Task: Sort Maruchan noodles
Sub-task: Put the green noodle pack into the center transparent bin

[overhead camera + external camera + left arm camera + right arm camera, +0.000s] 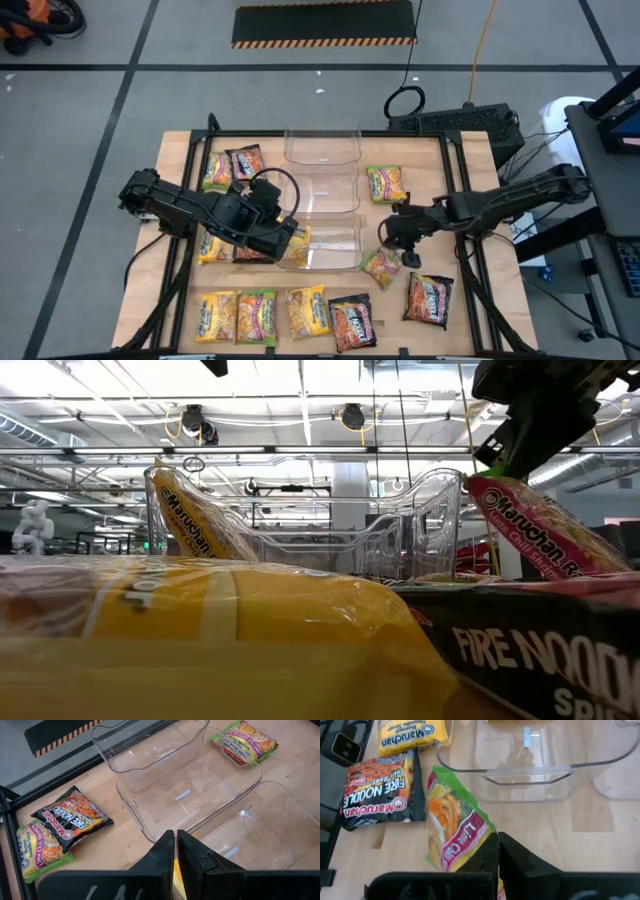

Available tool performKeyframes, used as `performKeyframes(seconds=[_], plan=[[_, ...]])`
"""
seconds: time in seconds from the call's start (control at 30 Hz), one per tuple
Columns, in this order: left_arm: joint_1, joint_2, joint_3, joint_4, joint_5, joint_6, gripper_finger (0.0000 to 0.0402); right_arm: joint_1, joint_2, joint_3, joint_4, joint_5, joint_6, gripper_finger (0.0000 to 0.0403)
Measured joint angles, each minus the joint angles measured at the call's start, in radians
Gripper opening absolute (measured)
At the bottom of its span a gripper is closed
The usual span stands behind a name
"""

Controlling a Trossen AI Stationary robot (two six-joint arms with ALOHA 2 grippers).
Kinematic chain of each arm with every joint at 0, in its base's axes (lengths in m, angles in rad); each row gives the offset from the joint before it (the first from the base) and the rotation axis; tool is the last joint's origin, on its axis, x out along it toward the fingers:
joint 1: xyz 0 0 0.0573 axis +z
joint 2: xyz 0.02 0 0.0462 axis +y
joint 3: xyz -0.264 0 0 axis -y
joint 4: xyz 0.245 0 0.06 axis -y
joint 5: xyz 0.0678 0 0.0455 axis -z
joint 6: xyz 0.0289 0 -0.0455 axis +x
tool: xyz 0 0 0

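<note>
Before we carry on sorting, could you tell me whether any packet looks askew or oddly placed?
Yes: the right gripper is shut on a corner of a green lime-chili packet, which hangs tilted beside the near clear bin. The left gripper holds a yellow packet slanted over that bin's wall.

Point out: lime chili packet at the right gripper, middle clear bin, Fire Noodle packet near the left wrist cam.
lime chili packet [451, 832], right wrist view, centre of its face.
middle clear bin [131, 805], left wrist view, on its wall.
Fire Noodle packet [71, 818], left wrist view, middle of the wrapper.
</note>
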Motion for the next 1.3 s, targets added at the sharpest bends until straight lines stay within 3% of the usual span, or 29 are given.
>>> performKeyframes(seconds=[0.17,0.7,0.97,1.3], plan=[[0.0,0.0,0.0,0.0,0.0,0.0,0.0028,0.0,-0.064,0.0,-0.068,0.022,-0.024,0.0],[0.0,0.0,0.0,0.0,0.0,-0.026,0.0028,-0.003,-0.196,0.0,-0.057,0.315,-0.116,0.0],[0.004,0.0,0.0,0.001,0.0,-0.026,0.0028,-0.017,-0.197,0.0,0.117,0.464,-0.191,0.0],[0.025,0.0,0.0,0.003,0.0,-0.026,0.0028,-0.094,-0.197,0.0,0.342,0.456,-0.321,0.0]])
